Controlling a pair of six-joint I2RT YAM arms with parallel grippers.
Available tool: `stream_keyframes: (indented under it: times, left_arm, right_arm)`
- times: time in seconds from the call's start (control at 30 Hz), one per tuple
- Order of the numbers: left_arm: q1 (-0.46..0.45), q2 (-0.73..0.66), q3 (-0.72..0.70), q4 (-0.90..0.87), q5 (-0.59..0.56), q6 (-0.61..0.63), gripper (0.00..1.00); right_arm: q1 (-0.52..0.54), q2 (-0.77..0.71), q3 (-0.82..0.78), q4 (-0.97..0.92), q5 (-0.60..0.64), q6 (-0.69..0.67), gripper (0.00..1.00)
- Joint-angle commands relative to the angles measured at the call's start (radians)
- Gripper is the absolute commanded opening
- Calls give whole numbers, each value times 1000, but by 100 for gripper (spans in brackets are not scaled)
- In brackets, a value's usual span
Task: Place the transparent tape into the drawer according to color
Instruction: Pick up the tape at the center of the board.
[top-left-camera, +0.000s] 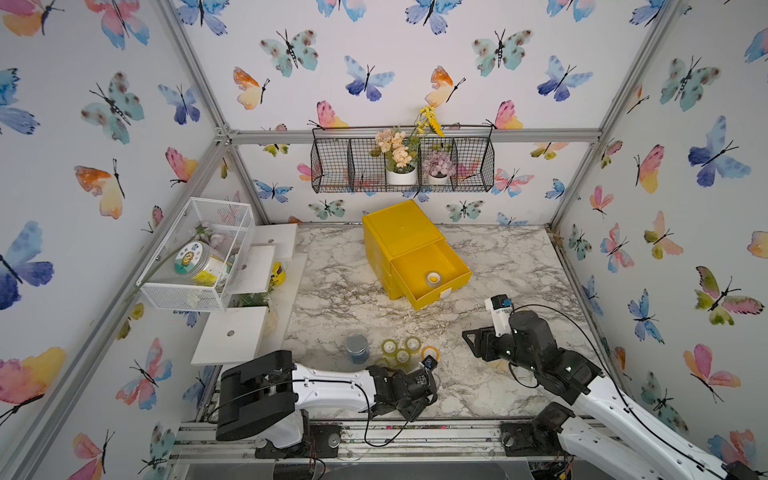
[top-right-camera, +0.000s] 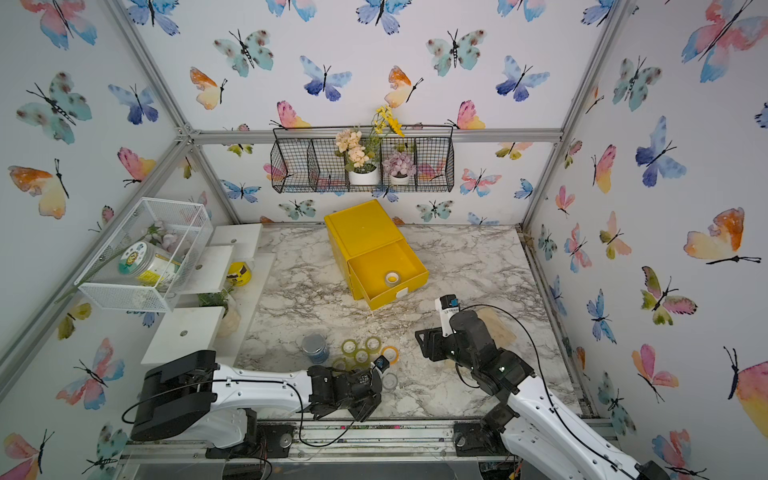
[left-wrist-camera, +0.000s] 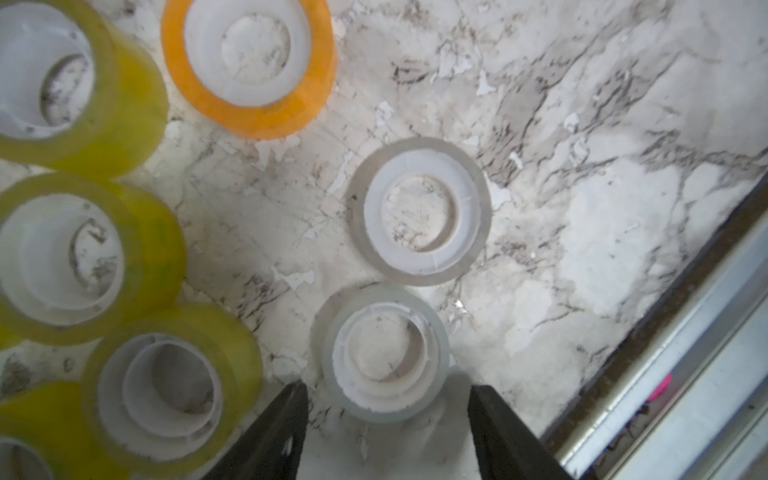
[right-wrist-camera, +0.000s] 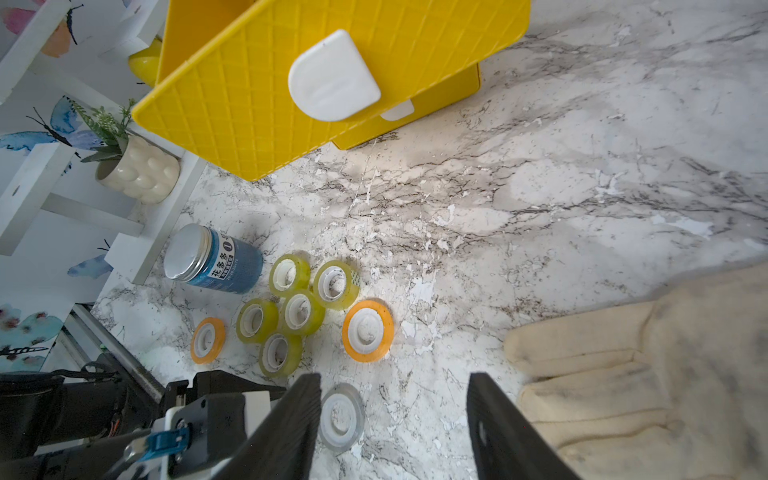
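Your left tool (left-wrist-camera: 387, 386) hangs over the marbled surface (left-wrist-camera: 582, 232), fingers apart, straddling a colourless tape roll (left-wrist-camera: 336, 361) without touching it. A second colourless roll (left-wrist-camera: 478, 216) lies just ahead of the tool, and yellow-green rolls (left-wrist-camera: 137, 104) crowd one side. Centre the roll between the fingers, then close evenly (a light ring may skid if one finger lands first). The open drawer (top-left-camera: 424, 257), well beyond the tool, holds a lone roll (top-left-camera: 432, 277). Your right tool (right-wrist-camera: 392, 382) is open and empty.
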Motion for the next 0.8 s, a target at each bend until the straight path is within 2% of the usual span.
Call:
stream_keyframes:
  times: [0.0,0.4,0.77]
  left_arm:
    - [-5,38,11,-6,-56,16,65]
    - [-4,83,12,24,-35,29,56]
    - [-4,28,8,-26,-36,9,37]
  right_arm:
    - [-5,-2,35,5,20,0,61]
    - [-5,-23,45,-13,37,3,61]
    - [-5,-30,48,-12,56,1,61]
